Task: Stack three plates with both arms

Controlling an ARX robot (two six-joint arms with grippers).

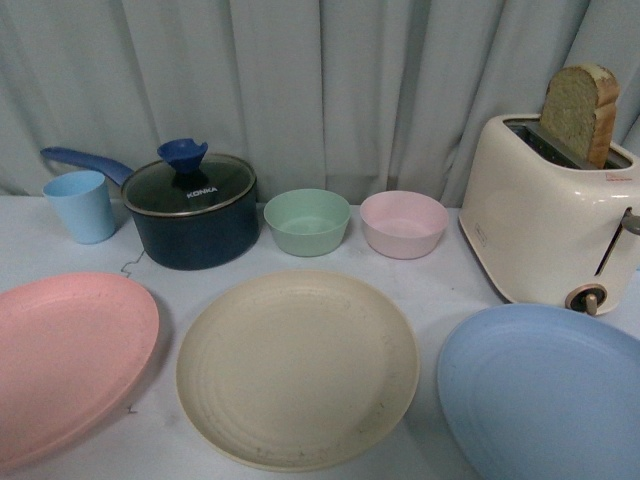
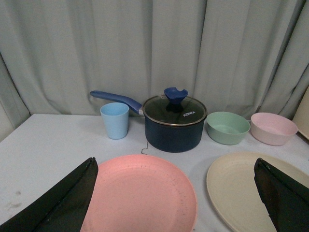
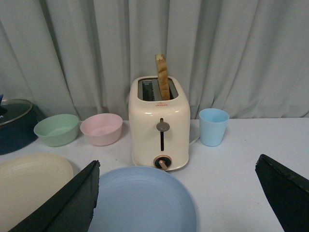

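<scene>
Okay, starting with containers: seeing a green bowl (image 1: 307, 222) and a pink bowl (image 1: 403, 224) side by side at the back, both empty. Spotting a dark blue pot (image 1: 195, 225) left of them with its glass lid (image 1: 190, 185) on, so not making out the inside. Catching a light blue cup (image 1: 80, 205) beside the pot's handle and a second blue cup (image 3: 213, 126) beyond the toaster (image 1: 545, 220), with a bread slice (image 1: 578, 110) poking from its slot.

Finding the plates lying flat in a row, unstacked and apart: pink plate (image 1: 70, 365) left, cream plate (image 1: 297, 368) middle, blue plate (image 1: 545, 395) right. Noting the toaster crowding close behind the blue plate.

Seeing the left gripper (image 2: 175, 164) spread wide with the pink plate between its fingers (image 2: 63, 203), and the right gripper (image 3: 178, 162) gaping wide over the blue plate, both holding nothing.
</scene>
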